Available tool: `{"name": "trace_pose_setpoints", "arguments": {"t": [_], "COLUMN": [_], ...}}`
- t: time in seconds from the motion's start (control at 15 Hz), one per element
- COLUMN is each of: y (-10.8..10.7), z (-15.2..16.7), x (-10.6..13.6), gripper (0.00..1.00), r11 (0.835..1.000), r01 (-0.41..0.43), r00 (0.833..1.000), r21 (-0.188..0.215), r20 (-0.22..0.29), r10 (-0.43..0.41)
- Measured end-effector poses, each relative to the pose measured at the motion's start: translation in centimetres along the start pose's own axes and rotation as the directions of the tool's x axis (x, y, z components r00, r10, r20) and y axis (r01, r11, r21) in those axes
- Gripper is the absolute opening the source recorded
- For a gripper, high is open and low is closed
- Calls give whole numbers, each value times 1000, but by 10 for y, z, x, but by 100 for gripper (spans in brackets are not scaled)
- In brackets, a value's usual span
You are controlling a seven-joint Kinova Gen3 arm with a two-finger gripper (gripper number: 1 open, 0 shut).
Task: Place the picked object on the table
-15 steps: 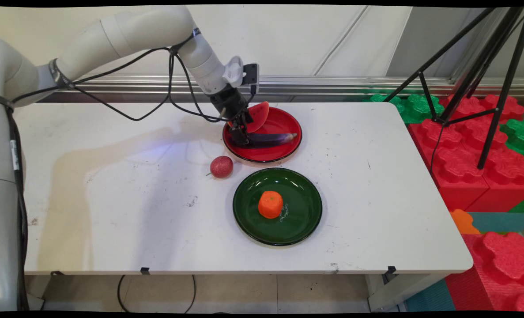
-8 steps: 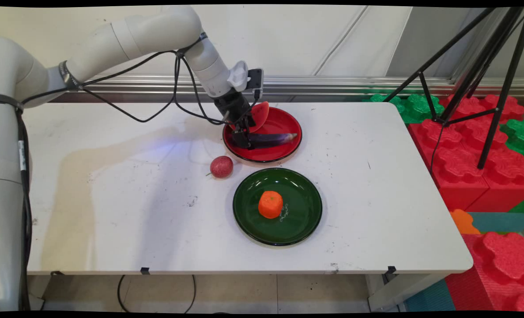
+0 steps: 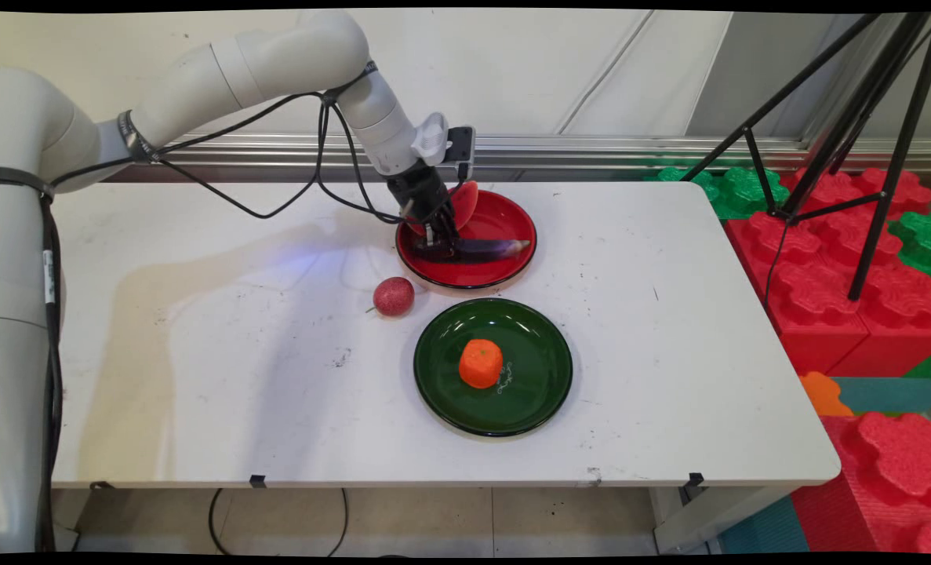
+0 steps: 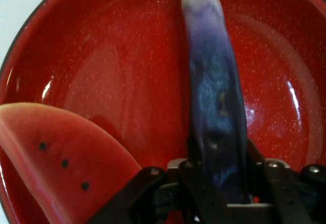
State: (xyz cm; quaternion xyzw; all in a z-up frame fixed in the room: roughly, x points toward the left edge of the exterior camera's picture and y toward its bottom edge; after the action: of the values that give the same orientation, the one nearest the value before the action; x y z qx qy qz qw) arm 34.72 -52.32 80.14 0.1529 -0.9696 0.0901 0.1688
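A big white table with scuffs stands by a pale wall; red and green foam blocks and a black tripod sit past its far right corner. On the table, near that corner's side, a round red plate holds a red watermelon slice and a long purple eggplant. The black gripper squeezes the eggplant. Just in front of the red plate sit a round green plate, an orange fruit and a small red ball fruit.

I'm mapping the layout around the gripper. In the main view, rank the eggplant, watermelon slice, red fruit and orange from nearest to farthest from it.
1. Eggplant, between the fingers of the gripper.
2. Watermelon slice, just behind.
3. Red fruit, on the table, nearer the camera.
4. Orange, on the green plate.
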Motion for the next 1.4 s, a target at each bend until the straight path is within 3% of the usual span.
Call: {"name": "trace_pose_setpoints", "arguments": {"t": [0.4,0.8,1.4], "y": [0,0,16], "z": [0,-13,-65], "x": [2,-2,-18], "gripper": [0,0,0], "r11": [1000,999,997], "r01": [4,41,59], "r00": [1000,999,993], "r21": [-8,9,57], "r20": [0,-29,-104], "r10": [-4,-41,-53]}}
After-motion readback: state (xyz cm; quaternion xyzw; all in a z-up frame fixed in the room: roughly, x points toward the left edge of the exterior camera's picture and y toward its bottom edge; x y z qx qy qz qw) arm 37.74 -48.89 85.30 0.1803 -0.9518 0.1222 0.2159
